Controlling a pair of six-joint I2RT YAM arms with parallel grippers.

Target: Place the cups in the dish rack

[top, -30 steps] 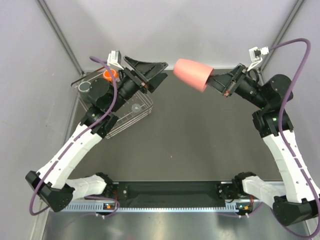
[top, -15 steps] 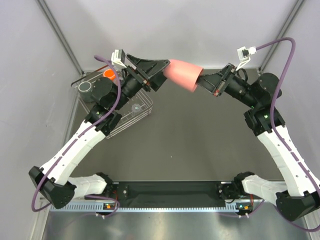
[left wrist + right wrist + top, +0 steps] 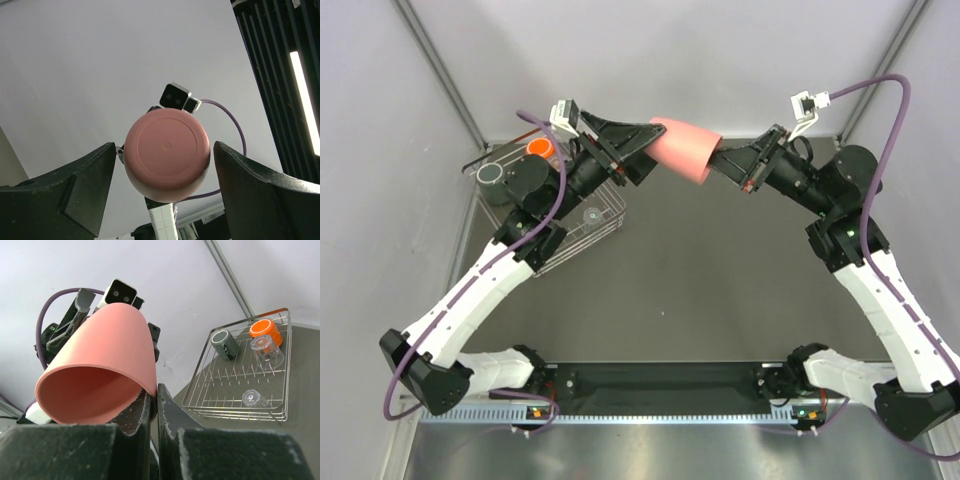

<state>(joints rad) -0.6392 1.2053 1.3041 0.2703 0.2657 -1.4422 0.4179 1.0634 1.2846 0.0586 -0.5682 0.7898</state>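
Pinching the rim wall of the pink cup (image 3: 100, 375), the right gripper (image 3: 152, 396) has its jaws nearly together w/ only the thin cup wall btwn them. The cup is held up off the bench (image 3: 720, 270), lying on its side, open mouth toward the right wrist cam, flat base pointing left. That base sits btwn the fingers of the left gripper (image 3: 642, 150), whose jaws stand wide apart. The left wrist cam shows a gap on each side of the cup, narrower on the right, so no grip there. Both arms reach in high over the far part of the bench & meet right of centre. The dish rack (image 3: 235, 407) lies at the far left corner, partly under the left arm in the top view, well apart from the held cup. Inside it: orange mug (image 3: 266, 330) & dark grey cup (image 3: 225, 343) along the far side, a clear tumbler (image 3: 266, 351) just beside the orange mug, and a second clear tumbler (image 3: 252, 399) alone nearer the front rim. The clear tumblers sit upside down.
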